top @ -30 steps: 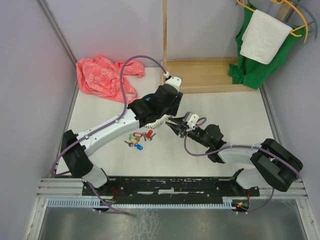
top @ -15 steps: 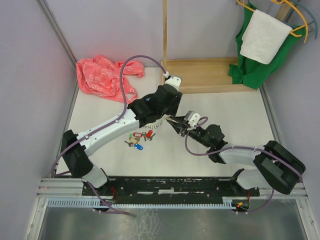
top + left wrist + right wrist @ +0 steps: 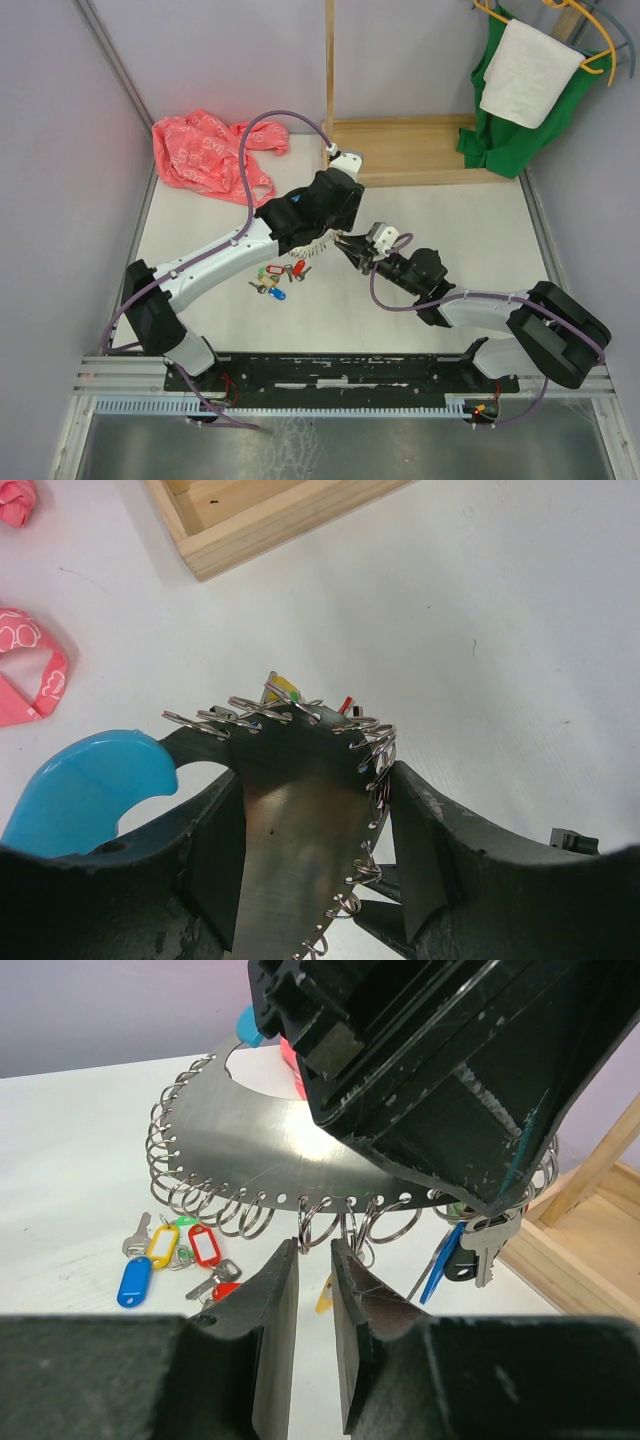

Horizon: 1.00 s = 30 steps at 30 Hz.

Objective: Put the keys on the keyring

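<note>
My left gripper (image 3: 312, 778) is shut on the keyring (image 3: 290, 810), a curved metal plate with a light-blue handle (image 3: 85, 790) and split rings along its rim, held above the table. In the right wrist view the keyring (image 3: 270, 1150) spans the top, and a silver key (image 3: 487, 1247) with a blue tag hangs from it at the right. My right gripper (image 3: 313, 1248) stands narrowly open just under one hanging ring (image 3: 318, 1228), whose bottom dips between the fingertips. Several loose keys (image 3: 272, 280) with red, yellow, blue and green tags lie on the table below the left arm.
A red patterned cloth (image 3: 205, 150) lies at the back left. A shallow wooden box (image 3: 420, 150) stands at the back centre, with a wooden post rising from it. A green cloth and white towel (image 3: 525, 80) hang on hangers at the back right.
My right gripper has shifted slightly at the keyring's rim and its jaws have narrowed a little. The left arm and the keyring have stayed put.
</note>
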{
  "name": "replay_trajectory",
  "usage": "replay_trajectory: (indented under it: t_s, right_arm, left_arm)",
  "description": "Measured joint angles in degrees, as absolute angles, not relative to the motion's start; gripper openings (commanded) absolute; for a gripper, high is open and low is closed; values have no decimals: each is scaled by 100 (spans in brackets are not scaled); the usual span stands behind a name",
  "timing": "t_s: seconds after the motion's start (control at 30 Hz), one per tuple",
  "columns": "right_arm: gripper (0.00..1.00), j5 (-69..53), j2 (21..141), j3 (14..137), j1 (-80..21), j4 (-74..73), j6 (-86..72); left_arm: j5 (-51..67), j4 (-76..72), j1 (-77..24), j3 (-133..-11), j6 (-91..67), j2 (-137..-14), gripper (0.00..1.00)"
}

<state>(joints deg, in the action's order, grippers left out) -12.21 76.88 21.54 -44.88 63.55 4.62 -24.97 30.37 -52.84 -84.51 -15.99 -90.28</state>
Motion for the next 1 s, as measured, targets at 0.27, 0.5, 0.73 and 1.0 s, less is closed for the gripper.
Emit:
replay_trajectory:
  t_s: [0.27,0.5,0.73,1.0]
  right_arm:
    - [26,-1284,7697,2154,-4488,6294,456]
    - [25,-1306,7780,2198,-4488,6294,436]
    - [28,-1302,7811,2202,-4491,6333,392]
    - [29,-1166,7811,2064,-4517,6552,283]
  left_arm:
    - [-2508,3037,-5284,-8471,-1605,-9028,18]
    - [-2541,3055,-5284,-8486,-1638,-9052,18]
    - [-2556,3122,-5284,-8545,-1820,-9146,17]
    - [-2694,3120,-5284,-8547,-1898,-9146,17]
